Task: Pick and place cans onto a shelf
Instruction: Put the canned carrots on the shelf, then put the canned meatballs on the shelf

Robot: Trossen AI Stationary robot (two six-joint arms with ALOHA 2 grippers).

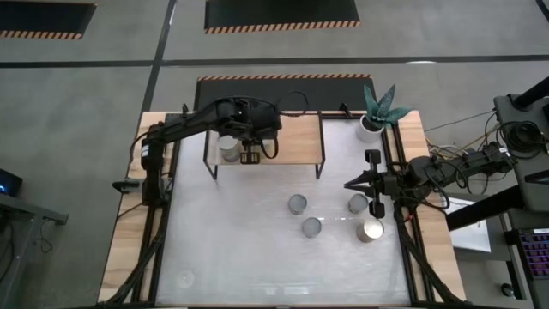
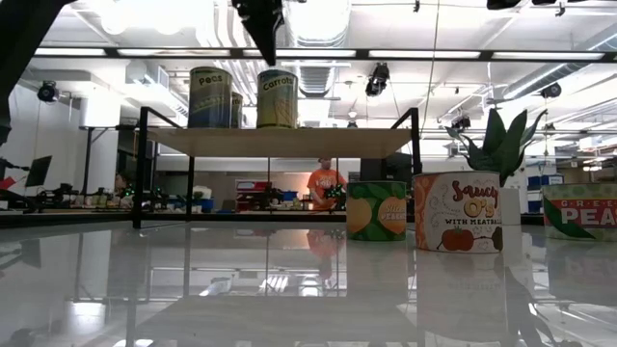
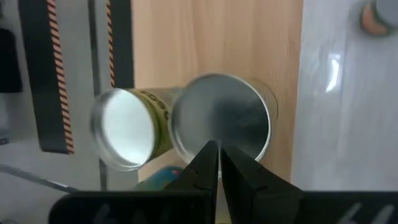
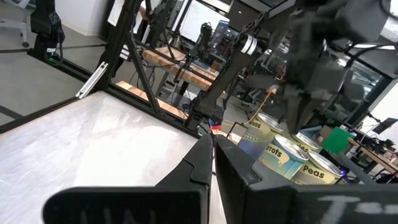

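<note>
- While the left gripper (image 1: 250,157) hovers narrow and empty above the shelf (image 1: 296,146), four cans (image 1: 228,148) stand on the shelf's left part.
- Four cans (image 1: 298,203) stand on the table (image 1: 214,249).
- The right gripper (image 1: 350,184) waits closed, empty, beside them.

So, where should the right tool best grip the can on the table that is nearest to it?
Grip the can across its round side wall, coming down from above. It stands upright with its lid up, just beside the right tool, so the curved sides are the part to pinch.
</note>
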